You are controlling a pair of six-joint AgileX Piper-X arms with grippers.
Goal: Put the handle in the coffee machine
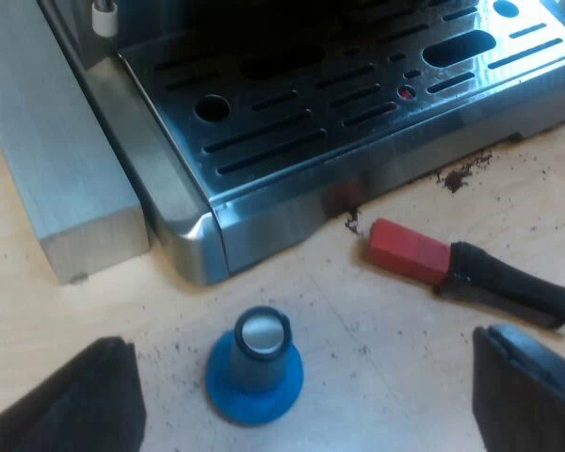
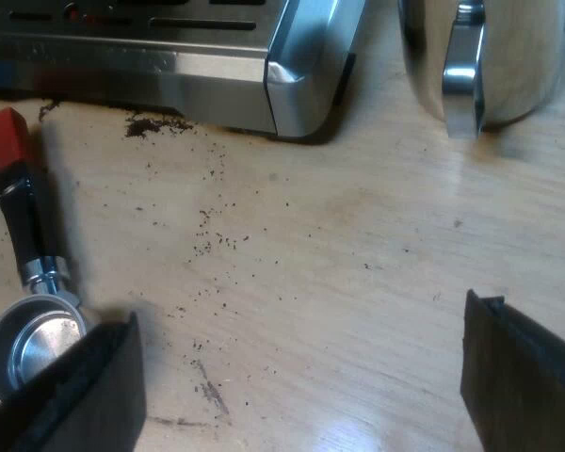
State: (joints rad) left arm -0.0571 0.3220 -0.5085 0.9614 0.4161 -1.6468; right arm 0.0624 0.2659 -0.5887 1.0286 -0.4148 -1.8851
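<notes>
Steel drip tray (image 1: 339,104) of the espresso machine (image 1: 264,188) is sitting just ahead of the left hand (image 1: 299,335). Left hand is hovering low over the wooden bench (image 1: 377,377), fingers (image 1: 75,400) spread wide, gripping nothing. Blue tamper (image 1: 254,372) is standing upright between them, touching neither. Holder (image 1: 508,282) is lying loose on the bench beyond one fingertip, its red end (image 1: 410,250) pointing at the machine's base, near but apart. Coffee grounds (image 1: 461,174) are lying by the tray front.

Right hand (image 2: 301,325) is also hanging open and empty over the bench. Holder's metal basket (image 2: 33,344) is resting at the tip of one finger (image 2: 75,391), partly hidden by it, mouth upward, handle running away from the hand toward the machine. Steel jug (image 2: 518,56) is standing farther ahead, beside the machine's corner.
</notes>
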